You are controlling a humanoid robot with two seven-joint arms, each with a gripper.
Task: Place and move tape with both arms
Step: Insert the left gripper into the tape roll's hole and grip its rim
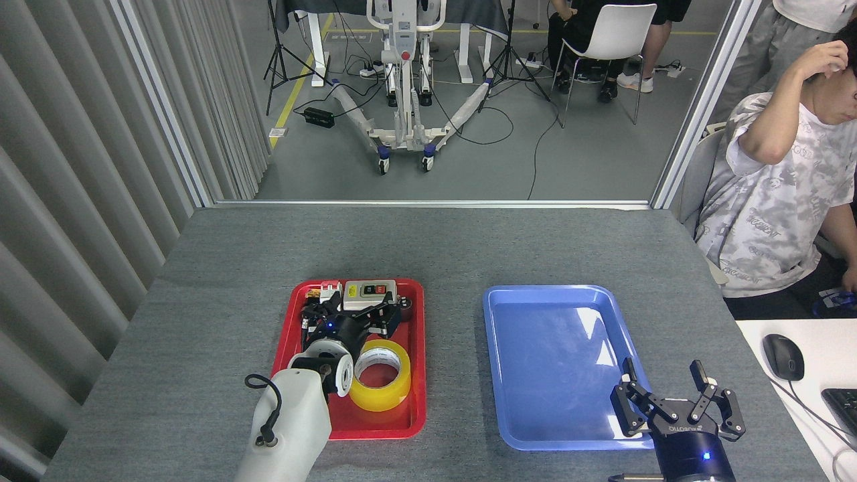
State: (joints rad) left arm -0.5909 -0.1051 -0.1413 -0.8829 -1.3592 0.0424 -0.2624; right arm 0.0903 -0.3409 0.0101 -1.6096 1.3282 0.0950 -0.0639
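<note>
The tape [380, 373], a yellow roll with a white core, lies flat in the near half of the red tray [416, 402]. My left gripper [353, 312] hangs over the tray just beyond the roll, in front of the grey switch box [370, 293]. Its fingers are spread and hold nothing. The white left forearm covers the tray's near left part. My right gripper [677, 396] stands open and empty at the near right corner of the blue tray [556, 348].
Small electrical parts, among them a white plug [328, 292] and a dark cylinder [406, 309], line the back of the red tray. A seated person [776, 187] is at the table's right, beside a white desk with a mouse [783, 356].
</note>
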